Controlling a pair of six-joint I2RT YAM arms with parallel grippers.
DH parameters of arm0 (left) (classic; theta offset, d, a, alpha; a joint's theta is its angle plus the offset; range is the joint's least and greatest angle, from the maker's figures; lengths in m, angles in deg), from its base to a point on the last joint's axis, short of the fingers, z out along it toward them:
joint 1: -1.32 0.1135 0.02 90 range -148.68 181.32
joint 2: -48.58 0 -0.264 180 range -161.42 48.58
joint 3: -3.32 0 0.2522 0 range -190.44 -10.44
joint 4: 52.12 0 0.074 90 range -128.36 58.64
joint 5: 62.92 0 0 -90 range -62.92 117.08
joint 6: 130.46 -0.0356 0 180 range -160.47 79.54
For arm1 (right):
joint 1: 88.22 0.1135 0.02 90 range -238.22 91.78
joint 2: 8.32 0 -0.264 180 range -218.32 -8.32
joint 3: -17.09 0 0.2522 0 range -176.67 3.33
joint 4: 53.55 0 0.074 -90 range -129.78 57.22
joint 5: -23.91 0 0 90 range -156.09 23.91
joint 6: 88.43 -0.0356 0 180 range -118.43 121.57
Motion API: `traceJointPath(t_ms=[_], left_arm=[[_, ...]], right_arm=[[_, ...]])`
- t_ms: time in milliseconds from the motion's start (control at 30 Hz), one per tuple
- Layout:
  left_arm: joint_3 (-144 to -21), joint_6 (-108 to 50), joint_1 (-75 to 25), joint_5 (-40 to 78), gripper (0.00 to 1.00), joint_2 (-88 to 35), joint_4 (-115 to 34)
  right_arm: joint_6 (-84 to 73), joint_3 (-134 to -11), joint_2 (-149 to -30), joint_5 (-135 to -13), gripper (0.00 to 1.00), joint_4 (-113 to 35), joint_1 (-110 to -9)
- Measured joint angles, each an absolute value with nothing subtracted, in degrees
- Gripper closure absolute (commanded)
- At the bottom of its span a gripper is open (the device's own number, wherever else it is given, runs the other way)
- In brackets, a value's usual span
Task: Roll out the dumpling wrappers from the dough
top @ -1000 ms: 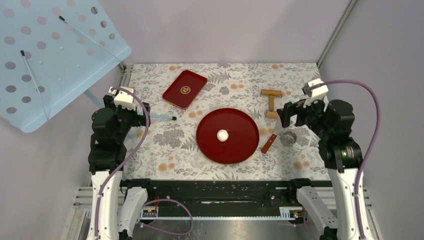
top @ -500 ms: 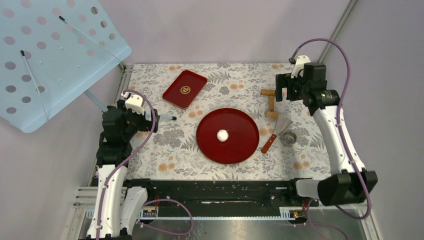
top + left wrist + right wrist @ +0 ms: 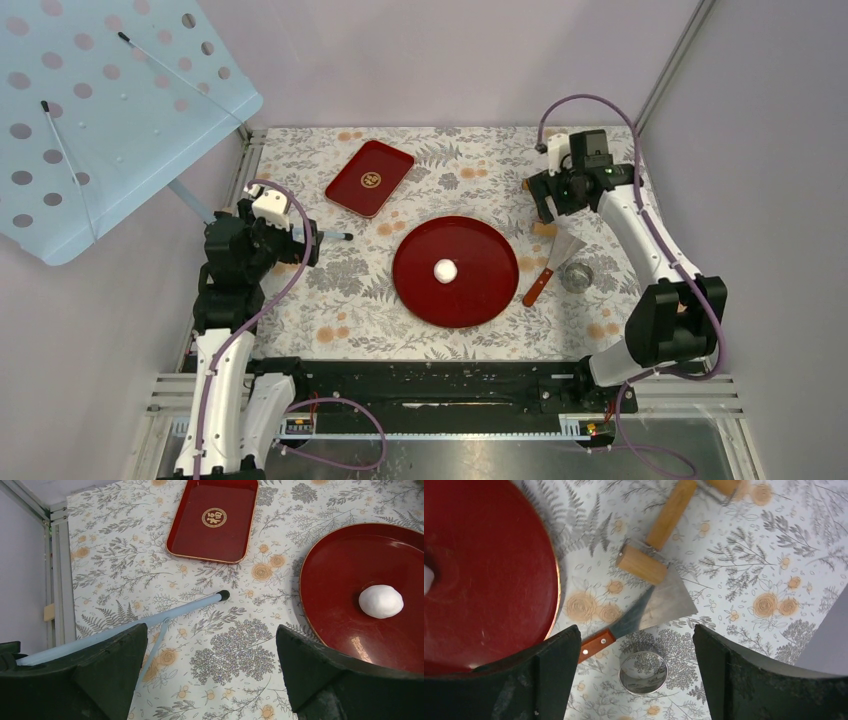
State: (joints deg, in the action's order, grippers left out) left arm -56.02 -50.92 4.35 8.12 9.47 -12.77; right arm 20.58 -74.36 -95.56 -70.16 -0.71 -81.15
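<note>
At the left side, the left gripper (image 3: pixel 210 632) hangs above the flowered tablecloth (image 3: pixel 330 295). Its jaws stand wide apart and hold nothing. Under it a light blue rod (image 3: pixel 150 617) with a black tip lies across the cloth. Farther back is a rectangular red tray (image 3: pixel 369 177). In the middle stands a round red plate (image 3: pixel 485 290), and the white dough ball (image 3: pixel 445 269) lies on it, near its centre, well apart from both grippers. To the right of the plate lies a scraper (image 3: pixel 659 607) with a wooden handle, and a metal ring (image 3: pixel 643 672) is just beside it. A wooden roller (image 3: pixel 669 515) lies at the scraper's blade. The right gripper (image 3: pixel 635 630) hovers above the roller, jaws wide apart, with nothing between them.
</note>
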Motion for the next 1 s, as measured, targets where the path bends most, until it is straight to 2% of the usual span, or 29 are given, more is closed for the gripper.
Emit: traceJointPath(t_ms=[200, 300, 600, 800, 1000], left_arm=[[-56.02, -50.92, 4.46, 7.03, 0.01, 9.34, -12.75], [-56.02, -50.92, 4.72, 6.61, 0.01, 9.21, -12.75], [-56.02, -50.92, 5.2, 5.7, 0.01, 9.29, -12.73], [-56.02, -50.92, 5.42, 4.67, 0.01, 9.47, -12.71], [-56.02, -50.92, 5.47, 4.52, 0.01, 9.47, -12.69]], right_arm=[[28.88, -66.69, -91.73, -68.63, 0.01, 0.36, -74.16], [32.32, -62.12, -88.63, -66.36, 0.0, 1.1, -71.71], [38.39, -52.04, -85.4, -59.39, 0.0, 1.78, -76.89], [37.71, -53.86, -85.9, -60.72, 0.01, 1.73, -78.22], [34.44, -67.28, -92.61, -61.18, 0.01, -2.16, -77.85]])
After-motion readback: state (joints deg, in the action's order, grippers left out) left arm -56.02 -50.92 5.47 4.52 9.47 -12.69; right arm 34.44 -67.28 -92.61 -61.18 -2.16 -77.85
